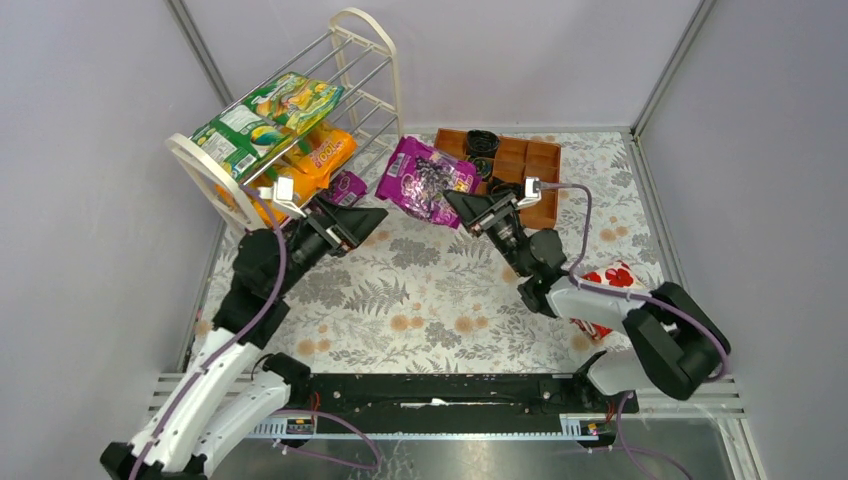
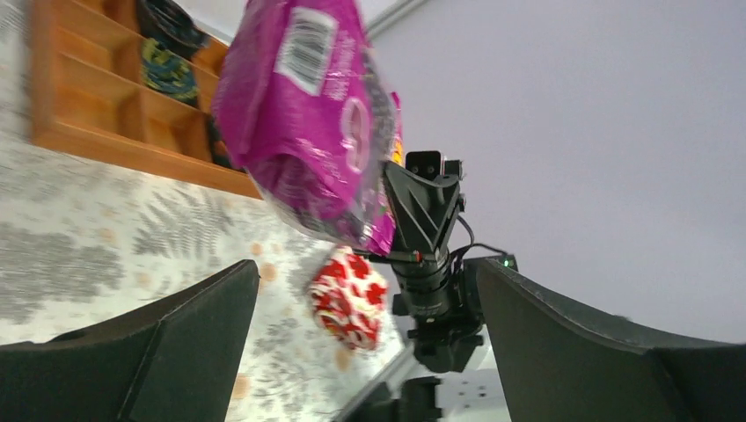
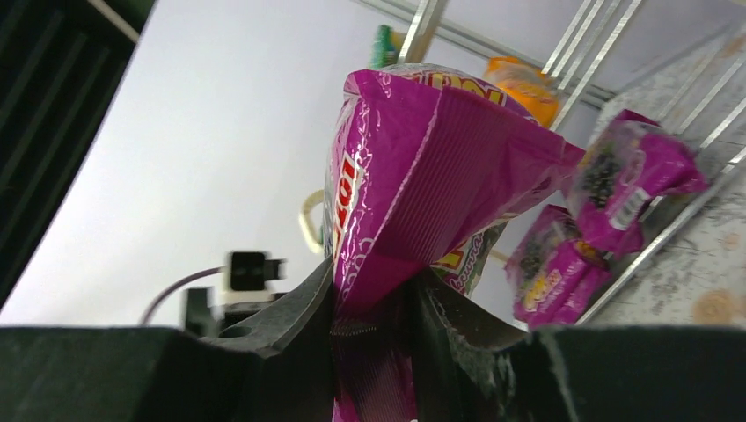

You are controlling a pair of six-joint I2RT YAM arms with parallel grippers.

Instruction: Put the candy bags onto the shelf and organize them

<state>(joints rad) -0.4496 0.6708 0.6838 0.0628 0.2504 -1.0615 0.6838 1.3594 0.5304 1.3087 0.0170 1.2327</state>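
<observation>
The right jaws pinch one purple bag [image 3: 422,176] by its crimped edge, and the rest of the pouch stands out beyond the fingertips. The left jaws are spread wide and hold nothing. They point right at that same bag, which hangs just beyond their tips without touching them, clear of the desk [image 1: 420,300].

Purple bags number three. One is in the right jaws. The other two [image 3: 629,171] [image 3: 550,268] lie side by side on the lowest rods of the shelf [image 1: 365,30], as the right wrist view shows. From above, only one of these can be seen, just far of the left jaws.

Two green bags [image 1: 235,135] [image 1: 298,98] lie on the top tier, overlapping. On the middle tier sits an orange bag [image 1: 325,152]. More orange shows nearer the front end frame, but whether that is a second bag cannot be told.

The shelf stands at the far left of the desk, and the held bag is between it and one wooden tray [image 1: 535,160] at the far right. Black coils [image 1: 482,140] sit in the tray's left compartments. One red-and-white package [image 1: 612,278] lies on the right, near side of the desk, partly under the right arm.
</observation>
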